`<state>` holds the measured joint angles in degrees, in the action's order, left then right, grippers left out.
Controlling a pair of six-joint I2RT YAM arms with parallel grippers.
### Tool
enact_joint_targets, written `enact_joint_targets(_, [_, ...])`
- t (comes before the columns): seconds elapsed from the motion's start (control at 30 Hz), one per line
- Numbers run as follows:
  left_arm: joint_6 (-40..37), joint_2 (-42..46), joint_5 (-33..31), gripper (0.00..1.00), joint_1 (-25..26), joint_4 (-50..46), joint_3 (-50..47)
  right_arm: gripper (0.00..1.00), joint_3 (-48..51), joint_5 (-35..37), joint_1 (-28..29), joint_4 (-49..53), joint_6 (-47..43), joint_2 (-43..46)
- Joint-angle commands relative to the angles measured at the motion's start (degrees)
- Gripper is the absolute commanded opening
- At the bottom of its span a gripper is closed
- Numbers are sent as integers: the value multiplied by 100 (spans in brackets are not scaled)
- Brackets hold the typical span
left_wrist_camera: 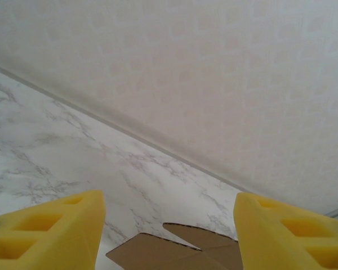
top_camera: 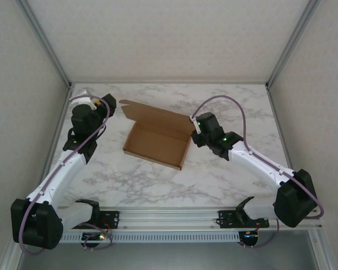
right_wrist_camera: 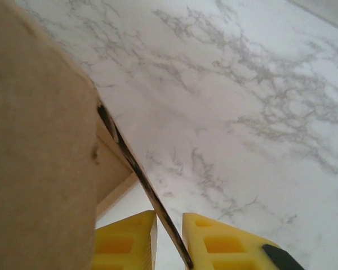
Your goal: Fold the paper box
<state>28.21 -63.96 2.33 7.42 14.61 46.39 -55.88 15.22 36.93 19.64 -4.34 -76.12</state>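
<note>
Yellow fingers [right_wrist_camera: 127, 244] of the right gripper [right_wrist_camera: 169, 215] are sitting closest to the lens, drawn almost together with a thin cardboard edge running up between them. I am reading that as a pinch on the paper box [right_wrist_camera: 39, 140] at its right rear corner, probably to steady the panel there or get it ready to turn.

- Box position: it is lying mid-table [top_camera: 129, 180] on the marble top, tray part already standing with walls up, and the lid flap [top_camera: 158, 116] is lying open toward the back.
- Left gripper [left_wrist_camera: 169, 197]: its jaws are spread wide and holding nothing. It is hovering off the box's far left corner and looking at the back wall [left_wrist_camera: 214, 84], with a flap tip peeking up between its fingers. I am judging it is waiting to take that side.
- Stage: partway. The tray is formed and the lid is not yet closed or tucked.
- Risk: I am pinching thin card near a crease, so a hard pull could be dragging the whole light box across the slick surface rather than folding it.
</note>
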Motion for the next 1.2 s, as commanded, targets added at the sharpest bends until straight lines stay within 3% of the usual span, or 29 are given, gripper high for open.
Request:
enact_joint_targets(0.0, [-213,-147,-6,63,57,444,-13,19,-350,-386,-191,-317,-731,-252])
enact_joint_targets(0.27, [-1264,-501,-377,63,-34,753,125,23,-707,-2262,-1069,-505,-995,-765])
enact_joint_targets(0.37, [-1493,-858,-465,63,-224,573,327,23,-793,-2570,-1212,-524,-1172,-979])
enact_joint_targets(0.5, [-606,-1509,-277,63,-724,126,694,22,-722,-2686,-1292,-722,-1173,-1038])
enact_joint_targets(0.6, [-156,-1954,469,61,-976,242,835,21,-695,-2744,-1304,-780,-1142,-1020])
enact_joint_targets(0.73, [158,-2452,1351,57,-904,109,1139,21,-697,-2754,-1308,-887,-964,-1021])
enact_joint_targets(0.97, [993,-2419,1760,56,-601,799,399,25,-471,-3065,-1309,-1348,-479,-1070])
enact_joint_targets(1.17, [1349,-2267,1747,54,-418,1094,24,26,-327,-3016,-1292,-1780,262,-1075])
